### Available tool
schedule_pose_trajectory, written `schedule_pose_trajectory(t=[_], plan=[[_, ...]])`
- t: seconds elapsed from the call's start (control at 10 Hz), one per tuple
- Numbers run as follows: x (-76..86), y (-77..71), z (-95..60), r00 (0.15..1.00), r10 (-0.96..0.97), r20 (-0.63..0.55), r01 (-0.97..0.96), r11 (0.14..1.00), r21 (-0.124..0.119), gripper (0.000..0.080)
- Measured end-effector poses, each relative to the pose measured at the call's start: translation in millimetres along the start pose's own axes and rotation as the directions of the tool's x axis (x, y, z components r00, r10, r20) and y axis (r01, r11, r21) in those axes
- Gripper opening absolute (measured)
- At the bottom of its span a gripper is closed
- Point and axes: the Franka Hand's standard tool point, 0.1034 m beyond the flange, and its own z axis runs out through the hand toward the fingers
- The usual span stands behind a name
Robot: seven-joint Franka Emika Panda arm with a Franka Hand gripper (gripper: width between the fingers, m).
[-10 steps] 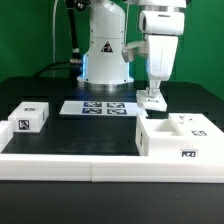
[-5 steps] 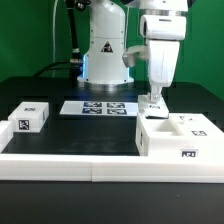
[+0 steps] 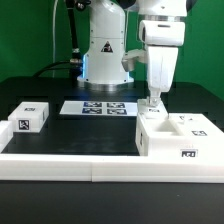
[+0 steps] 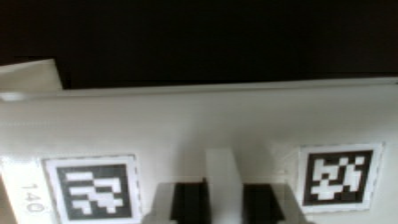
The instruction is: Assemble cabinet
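Cabinet body (image 3: 178, 138) on desk (image 3: 70, 125): fingers (image 4: 187, 208) straddle a narrow white rib (image 4: 222, 175), clamped or not I cannot tell; off-centre squeeze could skid or tip body.

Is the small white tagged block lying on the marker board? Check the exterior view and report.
No, the small white tagged block lies apart from the marker board, off toward the exterior view's left.
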Motion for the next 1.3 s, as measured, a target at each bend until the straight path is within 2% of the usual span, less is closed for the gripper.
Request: schedule_pose_trajectory(t=[0.5,1.3], plan=[[-0.9,0.7,-0.2,1.000,-0.001,0.015,0.001,1.000,0.025,0.0070],[-0.7,1.1,-2.3,1.000,-0.003,0.017,0.002,1.000,0.024,0.0070]])
